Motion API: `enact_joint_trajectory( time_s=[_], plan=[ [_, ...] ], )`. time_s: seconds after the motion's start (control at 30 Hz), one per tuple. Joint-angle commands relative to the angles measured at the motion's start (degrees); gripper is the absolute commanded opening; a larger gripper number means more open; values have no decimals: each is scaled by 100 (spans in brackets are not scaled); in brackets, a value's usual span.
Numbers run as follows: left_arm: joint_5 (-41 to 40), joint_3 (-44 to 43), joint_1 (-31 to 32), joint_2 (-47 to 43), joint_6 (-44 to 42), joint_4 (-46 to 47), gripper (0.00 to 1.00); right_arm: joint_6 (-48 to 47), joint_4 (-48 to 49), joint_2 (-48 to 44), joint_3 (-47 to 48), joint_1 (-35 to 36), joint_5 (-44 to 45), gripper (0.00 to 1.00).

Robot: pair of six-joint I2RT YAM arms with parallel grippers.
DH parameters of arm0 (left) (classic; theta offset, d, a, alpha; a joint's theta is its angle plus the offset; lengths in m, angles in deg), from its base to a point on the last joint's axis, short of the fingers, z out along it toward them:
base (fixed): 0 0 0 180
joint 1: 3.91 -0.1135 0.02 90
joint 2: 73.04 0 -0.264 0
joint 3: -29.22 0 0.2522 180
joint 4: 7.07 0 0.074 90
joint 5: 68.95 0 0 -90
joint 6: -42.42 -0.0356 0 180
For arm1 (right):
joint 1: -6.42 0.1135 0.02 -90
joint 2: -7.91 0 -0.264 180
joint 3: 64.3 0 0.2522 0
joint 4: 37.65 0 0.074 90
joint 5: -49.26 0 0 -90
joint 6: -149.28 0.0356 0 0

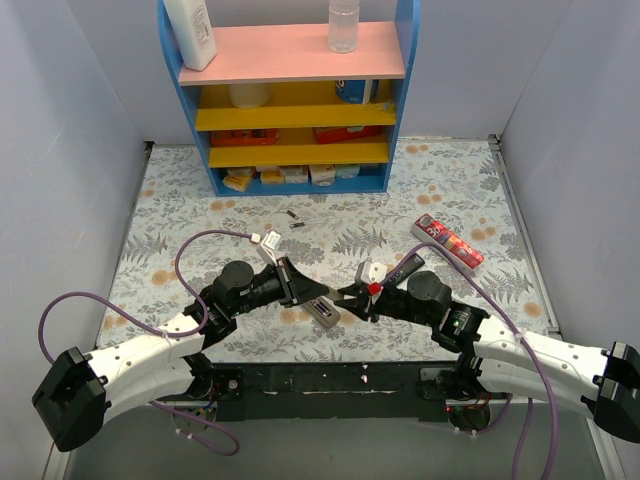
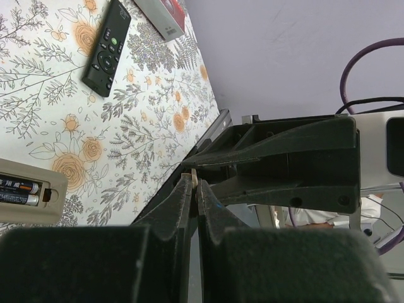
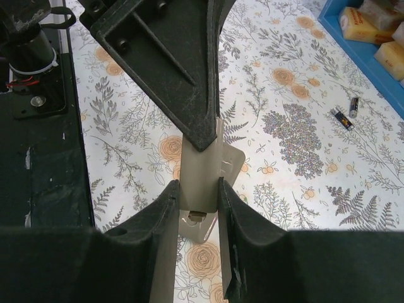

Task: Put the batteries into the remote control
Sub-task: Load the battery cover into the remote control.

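Note:
The remote control (image 1: 322,313) lies grey-beige on the table between my grippers. Its open compartment holds two batteries (image 2: 17,191) in the left wrist view. A flat beige battery cover (image 3: 199,177) hangs over the remote (image 3: 232,165). My left gripper (image 2: 194,180) is shut on the cover's thin top edge. My right gripper (image 3: 199,189) is shut on the cover's two long sides. Both grippers meet above the remote in the top view, left (image 1: 318,292) and right (image 1: 347,297). Two loose batteries (image 3: 346,113) lie farther out on the table (image 1: 295,220).
A longer black remote (image 2: 107,47) lies right of my grippers, and a red and grey box (image 1: 449,242) beyond it. A blue and yellow shelf unit (image 1: 290,150) with bottles and small boxes stands at the back. White walls close in the floral table.

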Motion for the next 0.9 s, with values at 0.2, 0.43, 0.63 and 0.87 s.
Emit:
enact_joint_trajectory(
  time_s=[0.2, 0.43, 0.63, 0.87],
  plan=[
    [-811, -91, -34, -223, -159, -675, 52, 256, -213, 267, 105, -5, 35, 4],
    [-2611, -328, -51, -637, -424, -2054, 82, 1116, -1479, 1057, 764, 13, 290, 1],
    [-3160, -566, -218, -147, -722, -2540, 79, 1723, -2770, 1770, 1721, 232, 834, 1],
    [-1731, -627, -1429, 1108, -1056, -1603, 75, 2119, -3589, 2508, 2512, 268, 1125, 1]
  ],
)
